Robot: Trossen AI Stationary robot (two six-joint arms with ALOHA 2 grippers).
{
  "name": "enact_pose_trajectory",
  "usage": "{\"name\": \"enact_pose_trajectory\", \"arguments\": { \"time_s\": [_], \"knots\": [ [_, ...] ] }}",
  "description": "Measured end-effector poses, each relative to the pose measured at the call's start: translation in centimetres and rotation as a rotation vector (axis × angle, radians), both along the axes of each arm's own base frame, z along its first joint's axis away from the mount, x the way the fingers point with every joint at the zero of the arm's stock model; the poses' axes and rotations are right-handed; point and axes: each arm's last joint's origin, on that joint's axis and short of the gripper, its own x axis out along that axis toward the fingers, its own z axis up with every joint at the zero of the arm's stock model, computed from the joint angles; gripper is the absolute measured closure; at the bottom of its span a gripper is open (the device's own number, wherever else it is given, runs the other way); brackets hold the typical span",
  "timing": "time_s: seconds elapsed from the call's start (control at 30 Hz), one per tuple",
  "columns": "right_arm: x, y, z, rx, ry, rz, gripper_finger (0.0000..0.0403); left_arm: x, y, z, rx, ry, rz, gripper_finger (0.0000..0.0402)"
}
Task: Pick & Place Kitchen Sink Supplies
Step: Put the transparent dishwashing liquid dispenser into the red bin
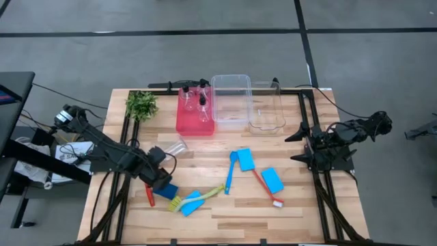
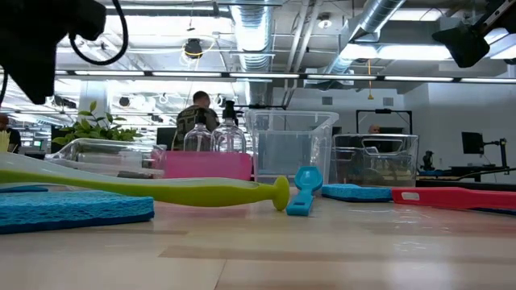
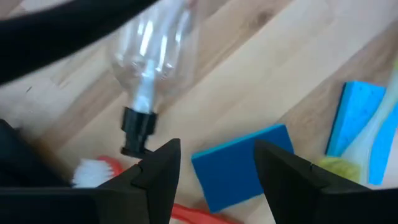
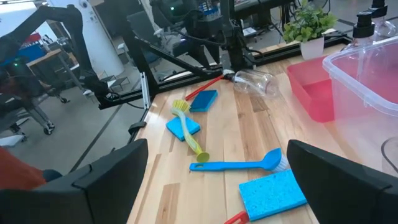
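Four bottles are counted: three upright in the red tray (image 1: 194,123), one lying bottle (image 1: 176,146) on the table; four sponges, four brushes lie loose; the left gripper (image 1: 162,179) is parted above a blue sponge (image 3: 239,163); the right gripper (image 1: 304,142) is held wide apart, empty, at the table's right edge.

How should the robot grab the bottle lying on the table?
Grip the bottle across its round clear body, coming straight down from above. It lies on its side on the wood, so the body is the widest part to pinch, and the black cap end is narrow. The open left gripper is right beside it, near a blue sponge.
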Motion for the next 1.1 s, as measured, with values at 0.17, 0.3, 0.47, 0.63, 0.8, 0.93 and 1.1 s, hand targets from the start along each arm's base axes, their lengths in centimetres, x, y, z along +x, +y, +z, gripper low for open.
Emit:
{"name": "enact_pose_trajectory", "arguments": {
  "time_s": [0.17,0.3,0.47,0.63,0.8,0.93,1.1],
  "knots": [
    [0.0,0.0,0.0,0.026,0.003,-0.005,0.0026,0.1,0.7,-0.7,-0.009,0.027,0.031,0.0179],
    [0.0,0.0,0.0,0.051,0.007,0.001,0.0026,-0.1,0.8,-2.2,-0.053,0.068,0.033,0.0147],
    [0.0,0.1,0.0,0.067,0.011,0.018,0.0026,-0.4,0.9,-3.8,-0.065,0.071,0.031,0.0115],
    [0.0,0.1,0.0,0.066,0.010,0.018,0.0026,-0.6,1.1,-6.0,-0.085,0.048,0.029,0.0112],
    [0.0,0.1,0.0,0.064,0.010,0.017,0.0026,-0.7,1.0,-8.0,-0.161,-0.002,0.018,0.0122],
    [0.0,0.1,0.0,0.063,0.010,0.016,0.0026,-1.0,1.0,-8.8,-0.217,0.024,0.010,0.0138],
    [0.0,0.1,0.0,0.064,0.010,0.015,0.0026,-1.0,0.8,-8.8,-0.254,0.034,0.002,0.0179]
  ]
}}
